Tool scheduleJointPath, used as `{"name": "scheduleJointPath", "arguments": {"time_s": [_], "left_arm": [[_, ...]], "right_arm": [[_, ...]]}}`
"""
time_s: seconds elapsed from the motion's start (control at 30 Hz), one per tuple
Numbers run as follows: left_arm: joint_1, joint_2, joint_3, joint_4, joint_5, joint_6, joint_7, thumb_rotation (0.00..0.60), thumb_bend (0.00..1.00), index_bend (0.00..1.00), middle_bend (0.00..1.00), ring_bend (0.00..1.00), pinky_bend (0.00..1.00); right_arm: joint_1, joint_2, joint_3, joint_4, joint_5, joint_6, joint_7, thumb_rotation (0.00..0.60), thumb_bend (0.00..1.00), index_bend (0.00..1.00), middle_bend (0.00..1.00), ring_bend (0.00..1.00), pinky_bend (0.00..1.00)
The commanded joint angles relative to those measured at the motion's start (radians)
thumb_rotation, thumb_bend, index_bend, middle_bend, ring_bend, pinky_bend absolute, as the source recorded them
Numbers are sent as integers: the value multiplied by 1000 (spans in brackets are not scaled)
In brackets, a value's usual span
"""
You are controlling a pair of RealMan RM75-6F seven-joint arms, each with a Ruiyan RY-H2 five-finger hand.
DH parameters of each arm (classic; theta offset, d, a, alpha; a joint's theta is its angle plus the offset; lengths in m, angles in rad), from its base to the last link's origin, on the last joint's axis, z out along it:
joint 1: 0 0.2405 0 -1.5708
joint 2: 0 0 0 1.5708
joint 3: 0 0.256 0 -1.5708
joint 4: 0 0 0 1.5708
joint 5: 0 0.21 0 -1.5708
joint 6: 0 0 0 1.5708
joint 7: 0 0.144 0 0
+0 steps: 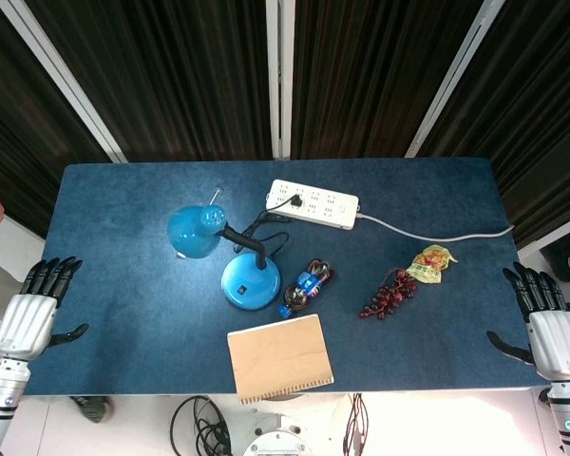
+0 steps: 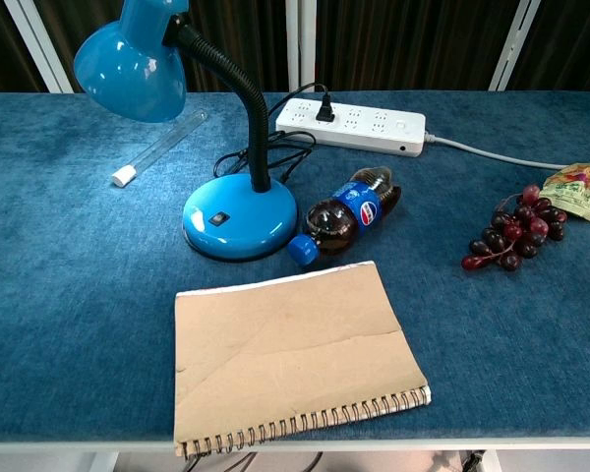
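My left hand [image 1: 36, 304] hangs off the table's left edge, fingers spread, holding nothing. At the right edge my right hand [image 1: 543, 314] is likewise open and apart from everything. A blue desk lamp [image 1: 237, 261] [image 2: 231, 211] stands mid-table, plugged into a white power strip [image 1: 313, 203] [image 2: 354, 125]. A small cola bottle [image 1: 304, 288] [image 2: 344, 218] lies on its side beside the lamp base. A brown spiral notebook [image 1: 279, 357] [image 2: 290, 354] lies at the front edge. Dark grapes [image 1: 388, 294] [image 2: 516, 231] and a yellow snack packet [image 1: 431, 263] [image 2: 580, 189] lie to the right.
A clear tube with a white cap [image 2: 157, 147] lies behind the lamp at the left. The strip's white cable [image 1: 437, 234] runs right across the blue table [image 1: 123, 237] and off its edge. Dark slatted panels stand behind the table.
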Motion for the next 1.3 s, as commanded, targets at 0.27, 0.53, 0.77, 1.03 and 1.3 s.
{"name": "scheduleJointPath", "arguments": {"time_s": [0.27,0.53,0.77,1.03,1.3], "left_arm": [[4,0,3,-4,5,7,2,600,135,27,36,0,1],[-4,7,11,-19,23,-4,11,600,135,27,36,0,3],[-45,-23,65,-35,128,-58,-30,600,132,27,35,0,3],[-133,-111,69,-60,176,-164,-47,600,267,28,43,0,7],[-246,-237,39,-49,163,-298,-69,600,400,28,43,0,6]], "right_arm": [[-2,-1,-3,3,-4,4,3,600,97,0,0,0,0],[2,0,4,1,4,-2,6,600,96,0,0,0,0],[4,-1,2,2,6,-8,4,600,96,0,0,0,0],[2,-4,-2,-5,-3,-3,3,600,96,0,0,0,0],[-2,12,3,-21,-3,10,7,600,96,0,0,0,0]]}}
